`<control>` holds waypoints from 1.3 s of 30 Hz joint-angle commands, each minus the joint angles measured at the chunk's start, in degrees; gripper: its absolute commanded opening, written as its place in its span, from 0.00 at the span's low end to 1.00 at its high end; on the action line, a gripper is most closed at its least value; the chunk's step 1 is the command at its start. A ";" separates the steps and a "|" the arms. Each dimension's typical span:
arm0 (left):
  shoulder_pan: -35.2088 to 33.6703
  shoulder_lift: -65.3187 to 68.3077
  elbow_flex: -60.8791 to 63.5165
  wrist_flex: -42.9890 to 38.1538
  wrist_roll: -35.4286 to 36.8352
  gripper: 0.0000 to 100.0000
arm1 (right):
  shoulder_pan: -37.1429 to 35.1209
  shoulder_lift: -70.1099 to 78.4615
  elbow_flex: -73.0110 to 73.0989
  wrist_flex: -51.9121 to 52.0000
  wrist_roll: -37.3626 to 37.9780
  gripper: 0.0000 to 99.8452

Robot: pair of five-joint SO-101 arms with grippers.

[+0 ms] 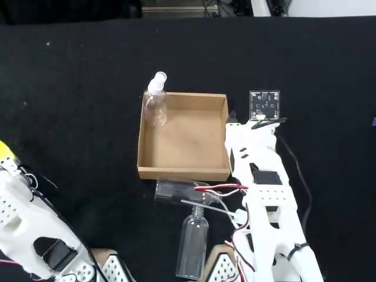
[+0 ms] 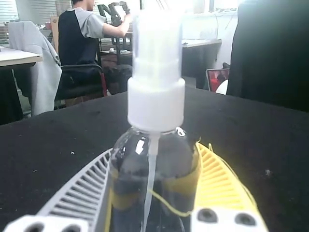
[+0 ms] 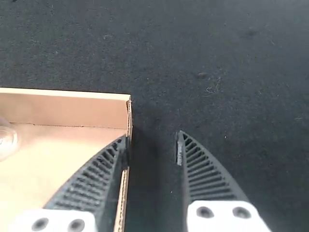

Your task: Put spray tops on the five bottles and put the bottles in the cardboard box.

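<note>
- Closest in is the held bottle (image 2: 154, 169), clear and upright, with a white spray top (image 2: 155, 96) on its neck and the dip tube running down inside it.
- Around its body the left gripper (image 2: 154, 150) is closed to the bottle's width, with a white finger on one side and a yellow finger (image 2: 217, 188) on the other. Both fingers press the bottle's sides.
- The bottle's base is cut off by the frame edge.
- From above, the left arm (image 1: 29, 235) lies at the near-left of the counter (image 1: 76, 88). Its yellow far end runs off the left edge.
- The right gripper (image 3: 151, 140) is only part open and holds nothing. One black finger (image 3: 96, 183) is over the inside of the cardboard box (image 3: 63, 108), right at its right wall. The other is over the bare counter just outside. I cannot tell whether the inner finger touches the wall.
- The cardboard box sits mid-counter, and a capped bottle (image 1: 155, 106) stands in its far-left corner.
- Just near of the box's near wall an uncapped bottle (image 1: 175, 189) lies on its side. Red and white wires (image 1: 220, 188) from the right arm partly cover it.
- Nearer again, another bare bottle (image 1: 192, 244) lies with its neck pointing far.
- Between them lies a thin tube (image 1: 202, 204). Its right end goes under the arm, so I cannot make out what it joins.
- Just right of the box's far-right corner is a small square board (image 1: 264, 104), too small to make out.
</note>
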 commanded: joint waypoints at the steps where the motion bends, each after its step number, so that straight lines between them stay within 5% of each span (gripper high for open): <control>1: -0.13 -3.25 3.74 -1.23 0.53 0.03 | -0.88 0.48 -0.48 -1.67 0.09 0.14; 7: 0.22 -14.77 10.07 -0.53 0.62 0.03 | -0.88 0.48 -0.48 -1.67 0.09 0.14; 15: 1.01 -16.79 9.54 9.93 0.97 0.04 | -0.88 0.48 -0.22 -1.67 0.09 0.14; 22: 0.92 -17.14 10.07 9.85 0.97 0.30 | -0.88 0.48 -0.22 -1.67 0.09 0.14; 39: 1.36 -17.41 12.26 2.46 -4.31 0.28 | -0.88 0.48 -0.40 -1.67 0.09 0.14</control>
